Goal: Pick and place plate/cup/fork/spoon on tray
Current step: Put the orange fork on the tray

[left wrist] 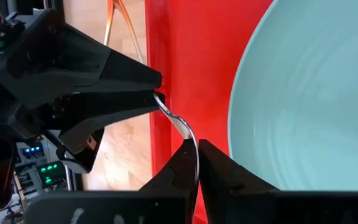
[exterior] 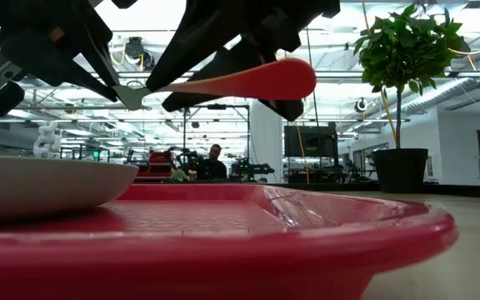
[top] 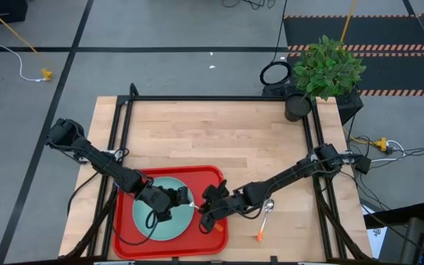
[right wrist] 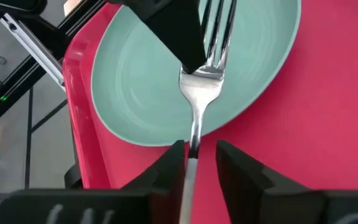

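Nearest the table's front edge lies the tray [top: 210,177], and the plate [top: 169,224] sits flat inside it, filling its left and middle part, with bare red floor showing on its right. Both arms meet low over that right part of the tray. The left gripper [left wrist: 194,142], reaching in across the plate, is clenched on the metal end of the fork [right wrist: 199,93], its fingertips pinching the thin silver just by the tines. The fork hangs in the air above the tray, roughly level, with its tines over the plate's rim and its orange handle pointing away toward the tray's right edge. The right gripper [right wrist: 201,146] comes at it from the other side; its claw is parted, with one finger on each side of the fork's stem below the tines, and a sliver of red tray shows between the stem and one finger, so it is not clamped on it. Just beyond the tray's right rim, on the bare wood of the table [top: 219,132], lies the spoon [top: 266,213], bowl pointing to the far side and orange handle toward the front. At the table's far right corner stands a potted plant [top: 326,66]. In the room behind, well away, a person [exterior: 215,160] sits among benches and equipment
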You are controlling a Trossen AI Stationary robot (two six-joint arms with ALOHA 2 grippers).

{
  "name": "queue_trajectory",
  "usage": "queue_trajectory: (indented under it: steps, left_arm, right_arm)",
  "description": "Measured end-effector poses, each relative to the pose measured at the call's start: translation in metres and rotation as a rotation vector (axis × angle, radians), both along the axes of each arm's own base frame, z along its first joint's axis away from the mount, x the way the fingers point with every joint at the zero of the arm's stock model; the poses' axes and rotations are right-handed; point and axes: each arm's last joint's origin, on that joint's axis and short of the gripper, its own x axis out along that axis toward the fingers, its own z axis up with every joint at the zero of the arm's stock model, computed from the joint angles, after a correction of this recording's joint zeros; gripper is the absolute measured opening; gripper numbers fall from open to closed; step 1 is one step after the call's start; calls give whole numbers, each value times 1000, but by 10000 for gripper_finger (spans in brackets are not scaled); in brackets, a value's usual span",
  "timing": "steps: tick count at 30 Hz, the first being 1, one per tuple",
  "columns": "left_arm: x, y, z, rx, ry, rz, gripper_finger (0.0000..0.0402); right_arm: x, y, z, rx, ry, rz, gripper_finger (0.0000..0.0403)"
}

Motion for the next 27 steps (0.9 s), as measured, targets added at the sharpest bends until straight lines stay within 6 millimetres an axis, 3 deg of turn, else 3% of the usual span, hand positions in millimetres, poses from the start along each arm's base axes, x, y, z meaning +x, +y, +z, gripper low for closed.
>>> queue_trajectory:
  steps: [5,8,13,20,27]
  left_arm:
    - [0,0,0,2,0,4,6]
    - [0,0,0,-26,4,27,16]
    - [2,-2,3,-191,-7,153,79]
    - [-5,-11,4,-279,-70,372,177]
    - [-19,-25,6,-266,-208,517,223]
  right_arm:
    - [0,0,0,-6,-4,6,18]
    - [0,0,0,-13,0,3,8]
    - [-2,0,-2,-48,12,-36,7]
    - [-13,9,-6,-65,36,-197,3]
    - [-27,28,-6,-32,-36,-417,2]
